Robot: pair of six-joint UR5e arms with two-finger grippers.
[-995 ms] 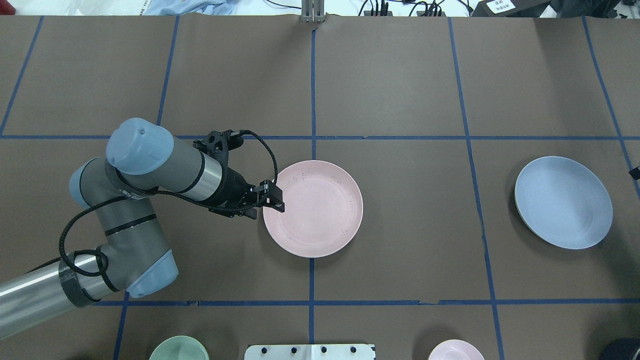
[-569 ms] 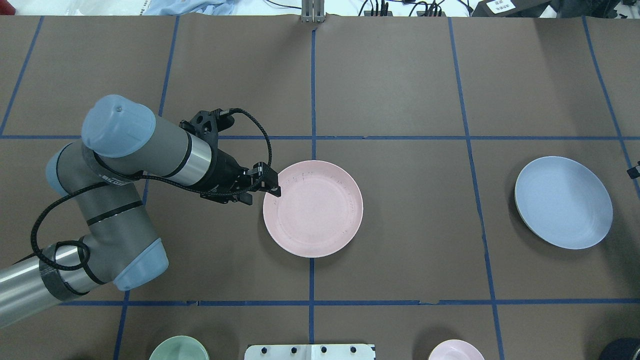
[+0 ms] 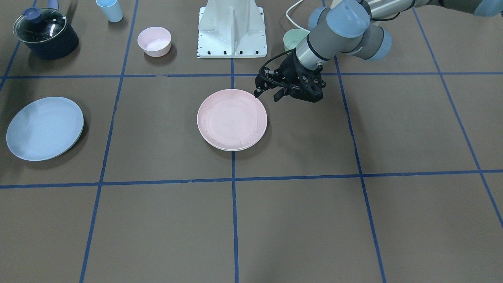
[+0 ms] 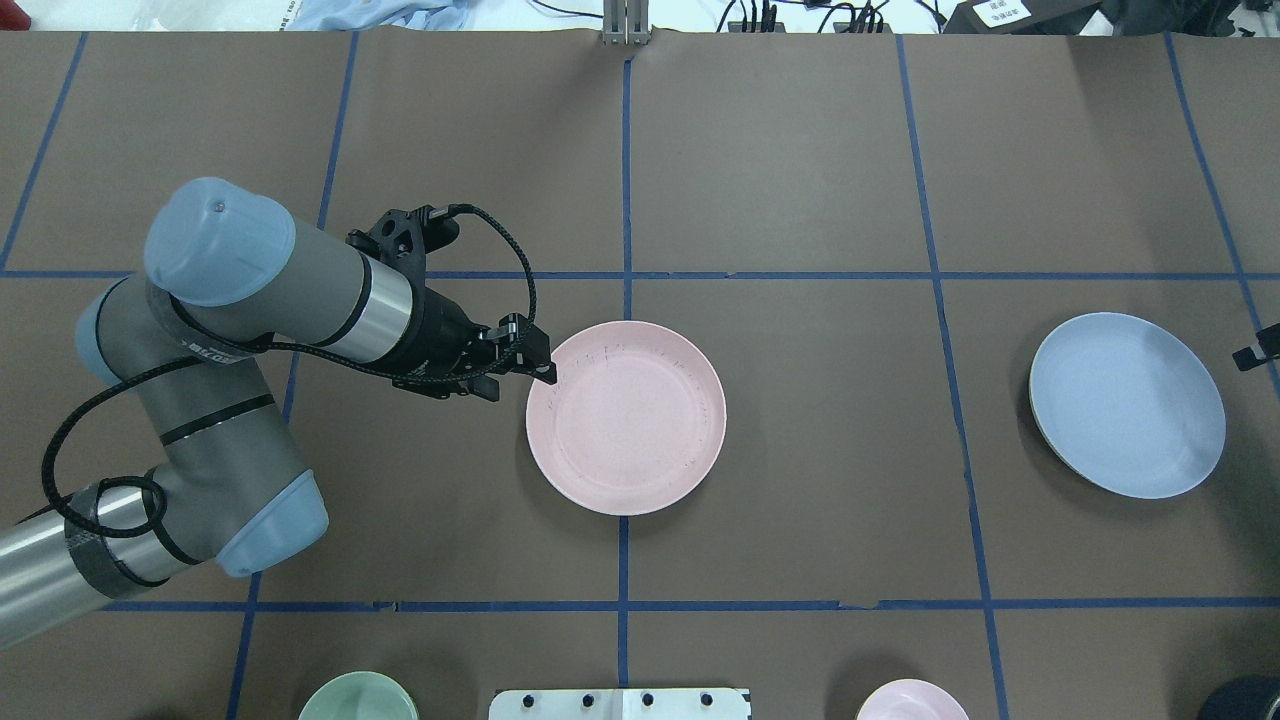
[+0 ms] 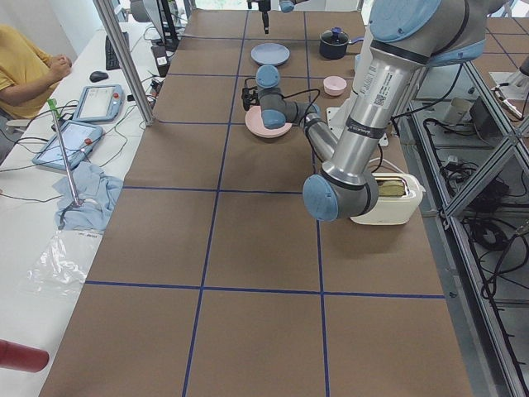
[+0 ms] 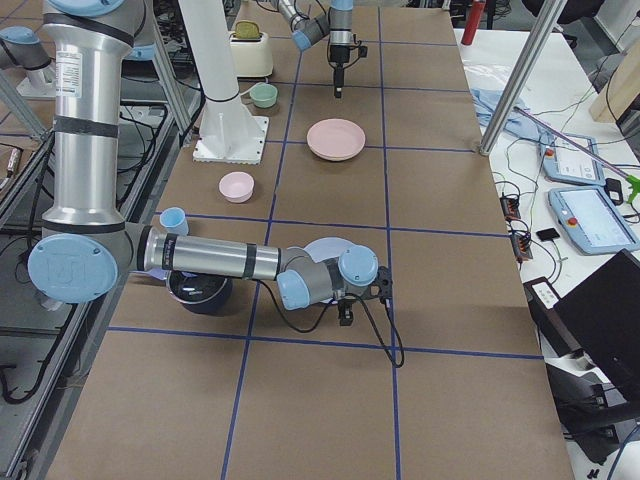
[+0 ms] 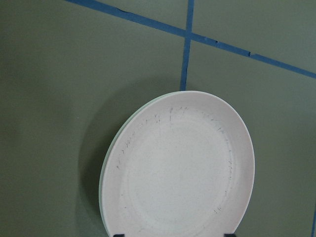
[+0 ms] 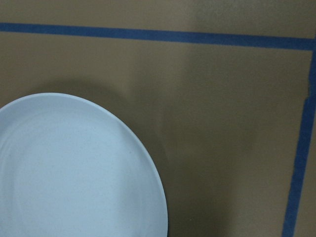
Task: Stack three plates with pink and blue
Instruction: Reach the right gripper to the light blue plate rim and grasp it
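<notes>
Fingers of left gripper [image 3: 267, 95] spread wide, holding nothing; it hovers over the edge of pink plate [image 4: 626, 418] at table centre. Front-facing view shows cream-white plate [image 3: 235, 149] under the pink; overhead hides it. Blue plate [image 4: 1127, 403] lies well apart. Right gripper [image 4: 1255, 352]: spread wide open.

Grey left arm [image 4: 230, 440], pale-blue joint caps [image 4: 215, 240] (black braided cable [image 4: 529, 275]).
</notes>
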